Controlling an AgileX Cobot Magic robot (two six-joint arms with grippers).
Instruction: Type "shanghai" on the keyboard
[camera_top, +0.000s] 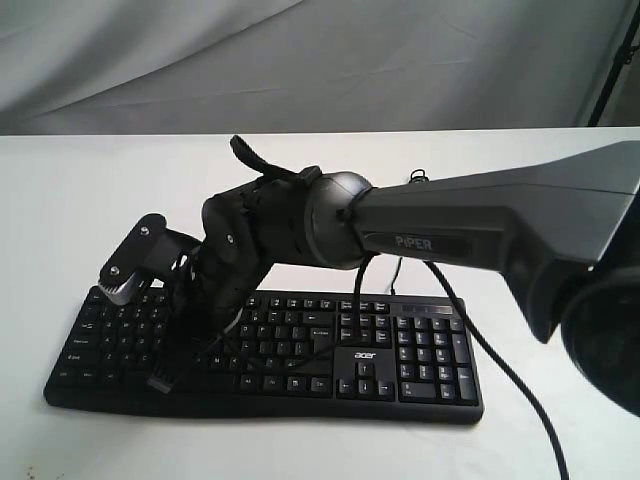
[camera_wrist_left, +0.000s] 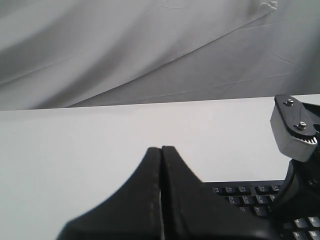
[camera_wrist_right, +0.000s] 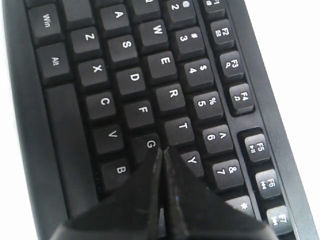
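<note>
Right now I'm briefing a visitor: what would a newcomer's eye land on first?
The big grey arm marked PIPER, reaching from the right across the black keyboard on the white table. Close up, the shut right tool points by the G key; the left tool is shut too.

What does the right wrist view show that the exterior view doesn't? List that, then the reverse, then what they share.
Only the right wrist view: readable key legends, with the tip of the shut right pincer between the G key and the Y key.

Only the exterior view: the number pad, the acer logo, a thin black cable and the arm marked PiPER.

Both: the black keyboard on the white table.
</note>
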